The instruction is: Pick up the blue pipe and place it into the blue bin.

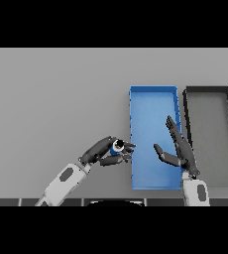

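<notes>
The left hand (106, 151) sits just off the blue bin's (136, 99) left wall, at about 9 o'clock from the bin's lower half. Its fingers and thumb are curled round the blue pipe (117, 147), which shows only as a small blue piece with a pale round end and dark hole facing up between the fingertips. The pipe is outside the bin, close to the left wall but not over it; whether it is lifted off the grey table (51, 99) or resting on it cannot be told from this view.

The right hand (178, 151) is over the right side of the bin, at about 3 o'clock from the pipe, fingers straight and pointing toward 11 o'clock, thumb spread out to the left, grasping nothing. It covers part of the bin's right wall and some of the floor there. The rest of the bin's floor shows plain blue.

A black bin (188, 114) with a grey floor stands just beside the blue one at its 3 o'clock, the two long walls running side by side with a narrow strip of table between
</notes>
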